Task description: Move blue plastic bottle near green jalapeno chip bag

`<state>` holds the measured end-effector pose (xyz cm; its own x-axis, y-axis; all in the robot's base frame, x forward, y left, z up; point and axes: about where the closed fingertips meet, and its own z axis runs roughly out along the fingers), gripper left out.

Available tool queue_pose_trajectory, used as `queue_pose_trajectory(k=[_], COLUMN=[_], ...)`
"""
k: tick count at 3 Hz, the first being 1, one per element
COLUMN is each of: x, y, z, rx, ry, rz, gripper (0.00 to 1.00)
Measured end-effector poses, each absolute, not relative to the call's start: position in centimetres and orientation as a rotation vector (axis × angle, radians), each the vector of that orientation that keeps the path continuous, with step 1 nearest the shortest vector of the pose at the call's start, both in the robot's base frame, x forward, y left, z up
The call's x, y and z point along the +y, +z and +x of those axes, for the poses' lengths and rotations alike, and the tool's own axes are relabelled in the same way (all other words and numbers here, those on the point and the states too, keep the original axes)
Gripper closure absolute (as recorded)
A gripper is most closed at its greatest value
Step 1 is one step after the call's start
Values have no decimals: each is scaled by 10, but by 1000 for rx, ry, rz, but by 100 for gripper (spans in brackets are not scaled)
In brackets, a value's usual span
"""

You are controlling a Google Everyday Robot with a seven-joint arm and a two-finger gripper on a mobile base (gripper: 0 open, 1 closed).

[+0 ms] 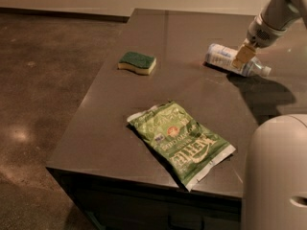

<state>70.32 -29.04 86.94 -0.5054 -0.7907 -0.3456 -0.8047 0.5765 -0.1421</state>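
Three things on the dark table, each placed from the gripper, up at the far right. Right at the gripper's tip, partly covered by it: the blue plastic bottle, lying on its side, labelled end sticking out to the picture's left, narrow end to the right. Cannot tell whether open, closed or clamped on the bottle. Well apart from the gripper, nearer the camera and leftward: the green jalapeno chip bag, flat, slanted, close to the table's front edge. Far to the gripper's left, about level with it: a green-topped yellow sponge. Below the gripper, at the lower right corner: the white robot body.
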Motion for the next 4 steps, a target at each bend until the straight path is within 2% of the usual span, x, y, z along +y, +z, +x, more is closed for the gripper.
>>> queue_pose_trajectory(k=[1, 2, 4], x=[-287, -274, -232], y=[879, 894, 904], z=[690, 663, 582], rx=[2417, 2373, 2305], ry=[63, 87, 161], rz=[-1324, -1379, -1500], gripper=[88, 100, 100])
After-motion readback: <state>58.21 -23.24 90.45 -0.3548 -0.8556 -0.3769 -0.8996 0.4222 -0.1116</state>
